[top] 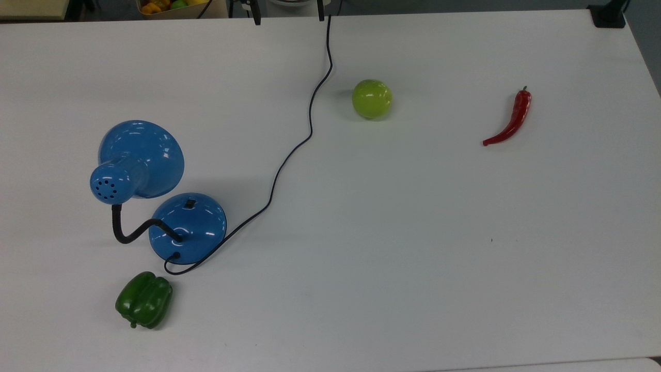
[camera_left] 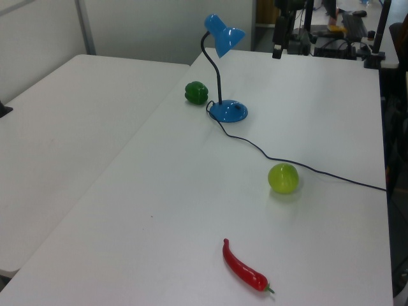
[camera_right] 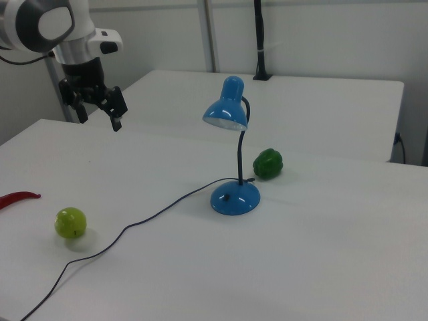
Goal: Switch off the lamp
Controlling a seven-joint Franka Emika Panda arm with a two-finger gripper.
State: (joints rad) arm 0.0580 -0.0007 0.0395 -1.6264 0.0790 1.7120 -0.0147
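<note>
The blue lamp stands on the white table (top: pixel 413 258) at the top view's left. Its cone shade (top: pixel 142 155) hangs on a black gooseneck above the domed base (top: pixel 188 230). A small black switch (top: pixel 190 204) sits on the base, on the side facing the far edge. The lamp's black cord (top: pixel 289 155) runs from the base to the far edge. My gripper (camera_right: pixel 100 118) hovers open and holding nothing above the table's far edge, well away from the lamp (camera_right: pixel 231 154). Both of its fingertips (top: pixel 256 19) poke in at the top view's upper edge.
A green bell pepper (top: pixel 144 300) lies just in front of the base. A yellow-green apple (top: pixel 372 98) sits right of the cord, and a red chili (top: pixel 508 121) lies further right. A second white table (camera_left: pixel 70 127) stands alongside.
</note>
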